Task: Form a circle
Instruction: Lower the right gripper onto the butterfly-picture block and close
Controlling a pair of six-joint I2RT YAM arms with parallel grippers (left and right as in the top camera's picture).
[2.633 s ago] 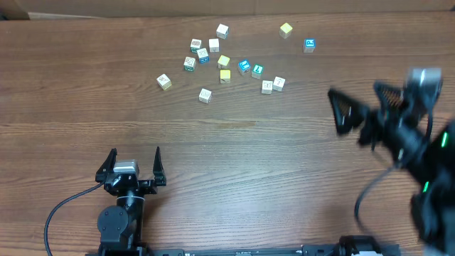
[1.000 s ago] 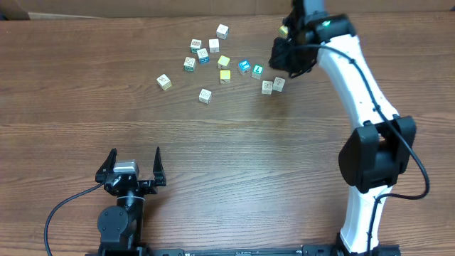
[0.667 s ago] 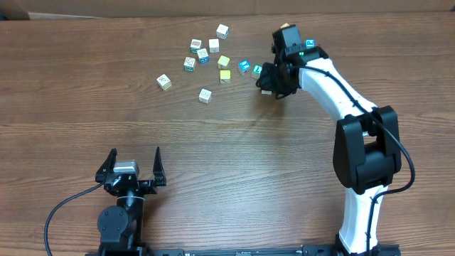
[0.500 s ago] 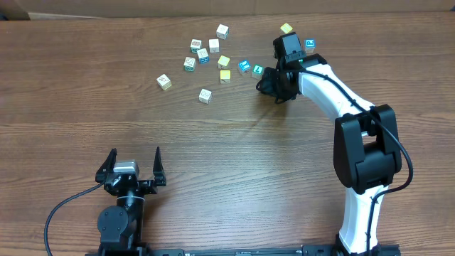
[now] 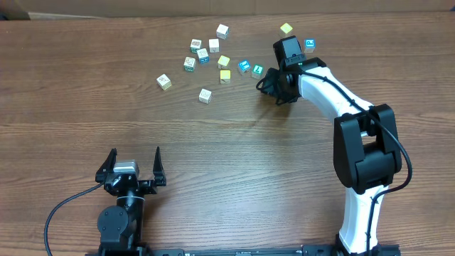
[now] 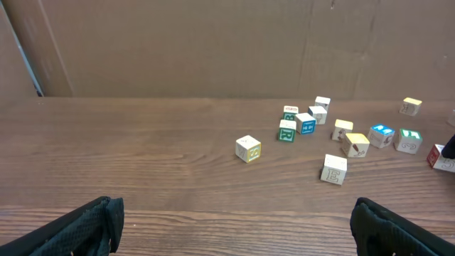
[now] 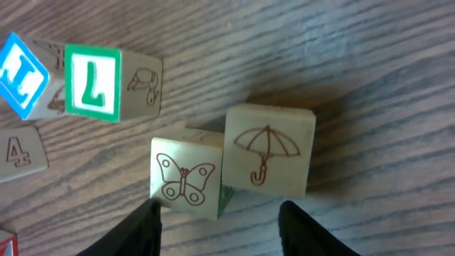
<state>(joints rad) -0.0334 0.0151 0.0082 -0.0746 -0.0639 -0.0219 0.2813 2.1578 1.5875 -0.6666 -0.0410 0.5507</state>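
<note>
Fingers (image 6: 78,227) of the left gripper (image 5: 135,153) stand spread to their full width high over the near side of the table (image 5: 227,163), holding nothing. They are well apart from the work and have not stirred. Further right, the scattered cubes (image 5: 214,45) lie loose at the far centre and form no ring. The green-faced cube (image 7: 106,82) and the blue-faced cube (image 7: 21,67) sit just beside the working spot. The right arm (image 5: 334,92) has swung in from the right edge and now reaches over the cluster's right end. The right gripper (image 7: 220,212) has been widening over the last second. Its fingers now stand partly apart, with nothing between them. Just ahead of the tips lie the butterfly cube (image 7: 186,178) and the umbrella cube (image 7: 269,151), side by side and touching. Assessment: this pale pair is all there is of the circle so far. The spreading jaws suggest either a release after a nudge or preparation to take one cube; which cannot be told. Most of the arranging remains undone.
</note>
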